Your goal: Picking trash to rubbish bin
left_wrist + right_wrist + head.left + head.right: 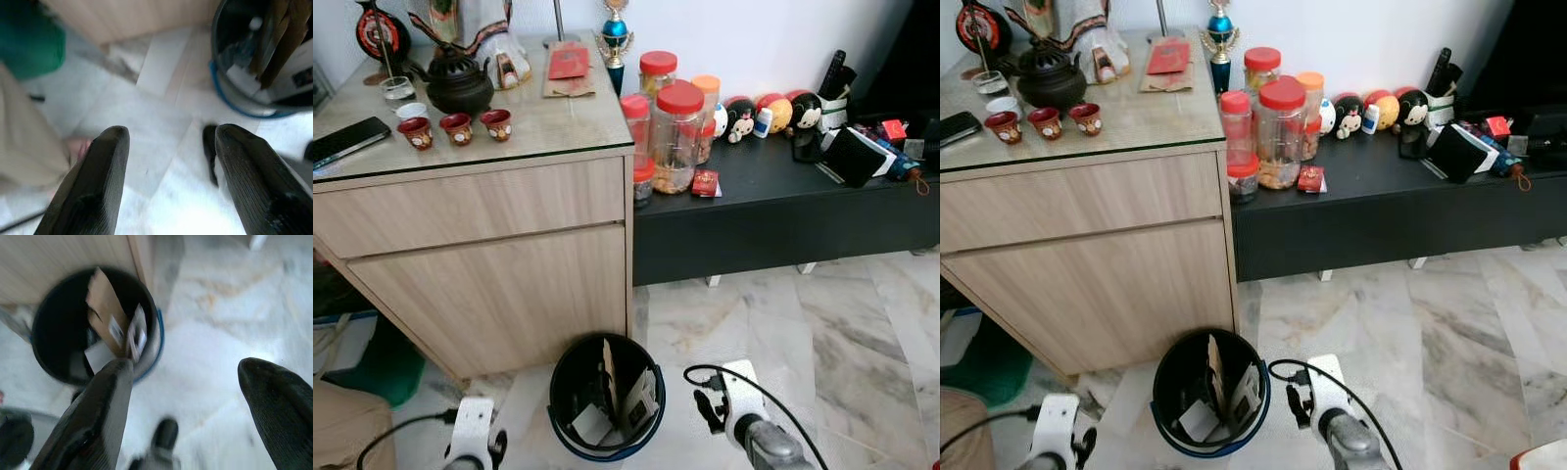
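One bin (606, 397) sits on the marble floor (822, 333) at the corner of the wood cabinet (489, 264) in my left eye view: black inside, blue around the rim, holding a brown cardboard piece (608, 370) stood on end and some white scraps. I count three red cups (457, 127) and one dark teapot (458, 83) on the cabinet top, and a cluster of red-lidded jars (677, 132) on the black bench (783, 201).

Right eye view shows the bin (1210, 394) between my two wrists.

Left wrist view: left gripper (168, 147) spread wide, holding nothing, over the floor beside the bin (254, 58).

Right wrist view: right gripper (190, 387) also wide apart and empty, over the floor to the right of the bin (98, 323), where the cardboard (105, 301) and two labelled white scraps (137, 335) lean together.
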Controlling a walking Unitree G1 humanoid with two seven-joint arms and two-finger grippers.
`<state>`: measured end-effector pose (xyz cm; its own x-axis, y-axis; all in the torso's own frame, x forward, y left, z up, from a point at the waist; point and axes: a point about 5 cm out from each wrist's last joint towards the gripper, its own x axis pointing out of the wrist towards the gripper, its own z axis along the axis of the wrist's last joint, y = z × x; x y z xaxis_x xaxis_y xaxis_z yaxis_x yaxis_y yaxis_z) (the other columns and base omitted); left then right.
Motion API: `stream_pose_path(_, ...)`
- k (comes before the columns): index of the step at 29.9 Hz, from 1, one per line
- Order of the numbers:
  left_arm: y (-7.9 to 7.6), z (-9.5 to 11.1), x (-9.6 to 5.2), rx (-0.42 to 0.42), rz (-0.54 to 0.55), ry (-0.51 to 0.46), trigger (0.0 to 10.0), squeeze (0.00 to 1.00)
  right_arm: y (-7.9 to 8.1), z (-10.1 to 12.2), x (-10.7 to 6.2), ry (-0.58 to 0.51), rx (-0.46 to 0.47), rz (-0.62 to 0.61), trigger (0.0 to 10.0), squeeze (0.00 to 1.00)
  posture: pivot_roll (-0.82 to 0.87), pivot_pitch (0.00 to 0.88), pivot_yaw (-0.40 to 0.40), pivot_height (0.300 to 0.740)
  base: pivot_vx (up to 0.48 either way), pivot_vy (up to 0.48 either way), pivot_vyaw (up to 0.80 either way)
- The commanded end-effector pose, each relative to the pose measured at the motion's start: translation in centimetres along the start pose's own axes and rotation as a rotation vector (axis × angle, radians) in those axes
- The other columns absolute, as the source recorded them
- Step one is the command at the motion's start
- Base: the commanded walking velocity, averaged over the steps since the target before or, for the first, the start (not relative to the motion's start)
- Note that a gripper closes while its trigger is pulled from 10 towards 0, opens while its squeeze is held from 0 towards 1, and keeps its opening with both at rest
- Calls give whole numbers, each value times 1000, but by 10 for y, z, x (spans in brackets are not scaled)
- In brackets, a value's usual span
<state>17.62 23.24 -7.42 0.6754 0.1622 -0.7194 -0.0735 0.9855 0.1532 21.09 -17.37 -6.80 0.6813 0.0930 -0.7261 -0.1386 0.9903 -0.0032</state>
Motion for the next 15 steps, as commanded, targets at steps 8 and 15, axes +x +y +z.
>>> stream_pose_path(8,-4,-11,-2,-34,24,61,10000,0,6,-20,-3,80,50,-35,10000,0,75,0,30,740,0,0,0)
stream_pose_path(15,-5,-1,1,-39,14,38,10000,0,9,-18,-2,77,65,-33,10000,0,68,0,34,740,0,0,0)
